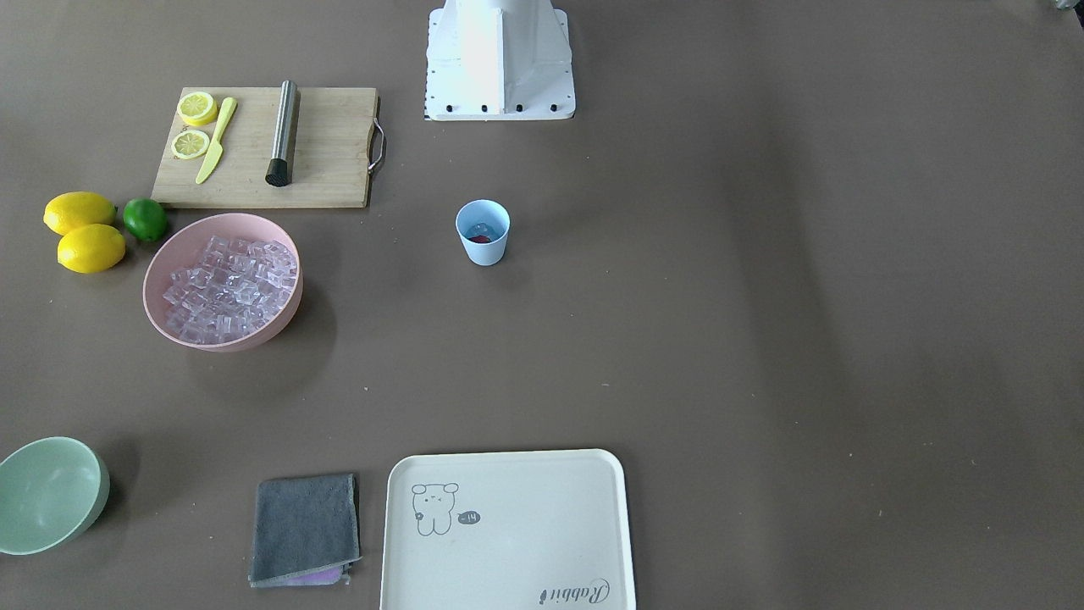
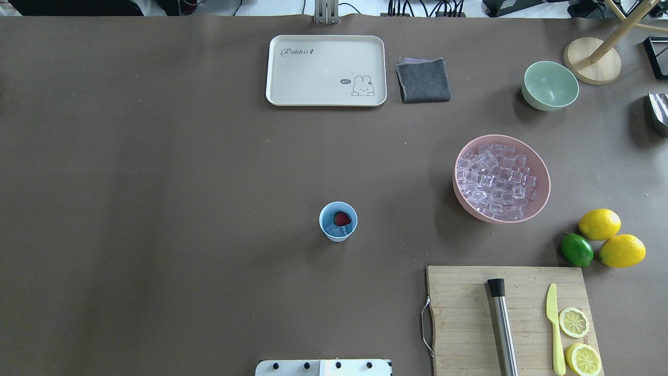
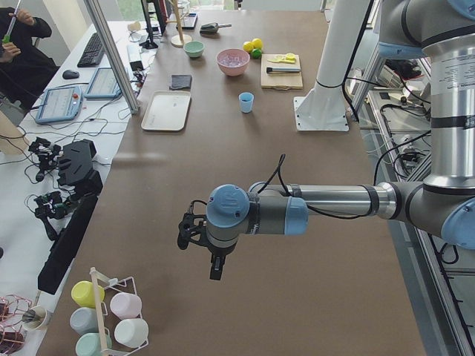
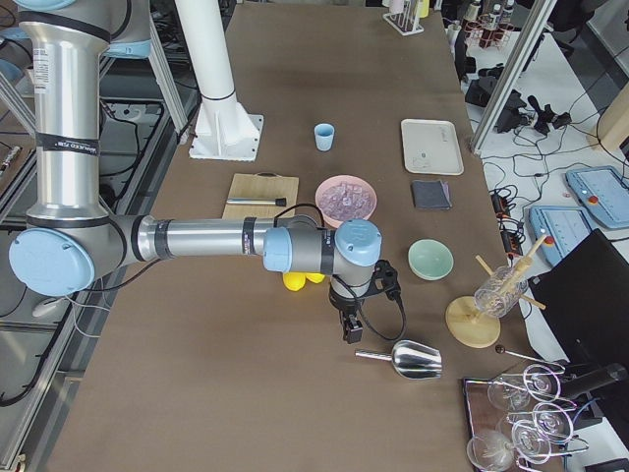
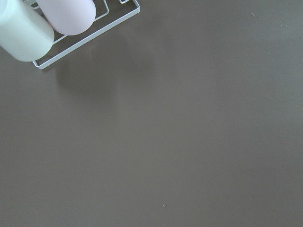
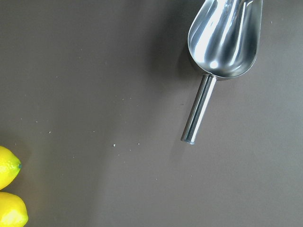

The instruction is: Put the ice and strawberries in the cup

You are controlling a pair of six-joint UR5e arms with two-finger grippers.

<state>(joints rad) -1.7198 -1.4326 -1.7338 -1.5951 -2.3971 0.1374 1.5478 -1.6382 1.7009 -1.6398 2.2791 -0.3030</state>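
Observation:
The light blue cup (image 2: pixel 338 221) stands upright mid-table, also in the front-facing view (image 1: pixel 483 231). Inside it lie a red strawberry (image 2: pixel 342 218) and a clear piece of ice (image 2: pixel 332 228). The pink bowl (image 2: pixel 543 183) to its right holds several more ice cubes (image 2: pixel 496 180). My left gripper (image 3: pixel 214 268) hangs over bare table far from the cup, near a rack of cups. My right gripper (image 4: pixel 350 329) hangs past the lemons, near a metal scoop. Both show only in the side views, so I cannot tell whether they are open or shut.
A metal scoop (image 6: pixel 222 42) lies on the table below my right wrist. A wire rack with cups (image 5: pixel 47 23) is by my left wrist. Two lemons (image 2: pixel 610 237), a lime (image 2: pixel 576 249), a cutting board (image 2: pixel 464 318), a tray (image 2: pixel 326 70), a grey cloth (image 2: pixel 423 80) and a green bowl (image 2: pixel 549 86) are on the table.

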